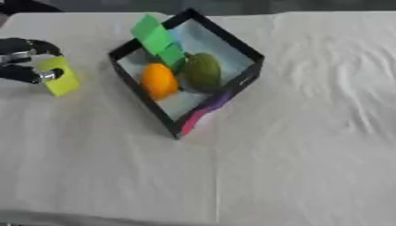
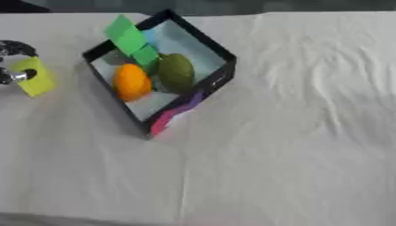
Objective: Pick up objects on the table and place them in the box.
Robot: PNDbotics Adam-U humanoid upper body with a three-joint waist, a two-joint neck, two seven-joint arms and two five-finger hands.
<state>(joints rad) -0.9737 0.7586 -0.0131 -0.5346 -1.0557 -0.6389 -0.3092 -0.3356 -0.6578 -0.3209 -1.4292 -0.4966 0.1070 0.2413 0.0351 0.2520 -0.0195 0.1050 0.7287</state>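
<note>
A black-rimmed box [image 1: 249, 52] with a pale blue inside stands at the upper middle of the table, turned like a diamond. Inside lie an orange fruit [image 1: 158, 80] and a dark green avocado-shaped fruit [image 1: 203, 70]. A bright green strip [image 1: 157, 39] leans over the box's far-left rim. At the left edge my left hand [image 1: 23, 62] has its fingers curled round a yellow-green flat block [image 1: 59, 76], held just above the table, left of the box. My right hand shows in no view.
A white cloth [image 1: 309, 145] with creases covers the table. A pink and purple patch [image 1: 203, 111] marks the box's near outer wall. The table's front edge runs along the bottom left.
</note>
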